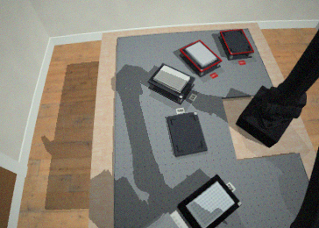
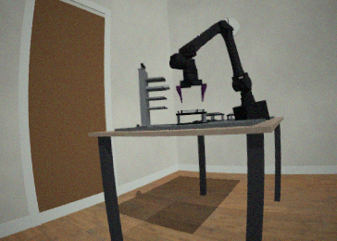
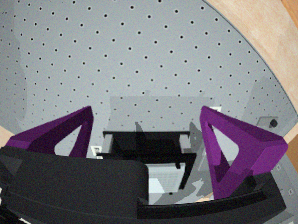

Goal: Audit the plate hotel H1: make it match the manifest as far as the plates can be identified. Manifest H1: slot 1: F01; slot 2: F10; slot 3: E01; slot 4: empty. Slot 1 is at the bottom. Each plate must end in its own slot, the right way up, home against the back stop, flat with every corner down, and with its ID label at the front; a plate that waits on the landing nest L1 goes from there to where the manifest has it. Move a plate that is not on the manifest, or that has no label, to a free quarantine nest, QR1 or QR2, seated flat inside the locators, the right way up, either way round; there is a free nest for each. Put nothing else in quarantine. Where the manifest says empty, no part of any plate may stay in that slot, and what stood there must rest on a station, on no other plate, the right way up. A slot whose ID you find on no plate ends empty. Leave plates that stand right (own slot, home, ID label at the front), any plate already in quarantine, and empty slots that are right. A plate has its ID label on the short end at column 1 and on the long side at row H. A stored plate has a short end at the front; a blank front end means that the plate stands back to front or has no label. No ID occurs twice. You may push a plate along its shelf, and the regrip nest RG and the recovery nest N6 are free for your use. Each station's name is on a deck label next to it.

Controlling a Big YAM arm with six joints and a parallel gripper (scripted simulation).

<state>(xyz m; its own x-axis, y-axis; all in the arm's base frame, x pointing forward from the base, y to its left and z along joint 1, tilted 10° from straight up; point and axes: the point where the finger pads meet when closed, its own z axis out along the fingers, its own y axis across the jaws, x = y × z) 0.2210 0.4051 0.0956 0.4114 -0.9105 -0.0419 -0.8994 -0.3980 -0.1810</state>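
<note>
My gripper is open and empty, its purple fingers pointing down high above the deck, right of the plate hotel H1. In the wrist view the fingers straddle a dark nest frame far below. From above, a light plate lies in one red-edged quarantine nest; the other red-edged nest is empty. A plate with a pale top sits on a black nest. A light plate in a black frame shows at the bottom edge. I cannot read any ID labels.
An empty dark nest lies mid-deck. The arm's base stands on the right side of the table. Small deck labels sit beside the stations. The hotel's shelves stick out toward the arm.
</note>
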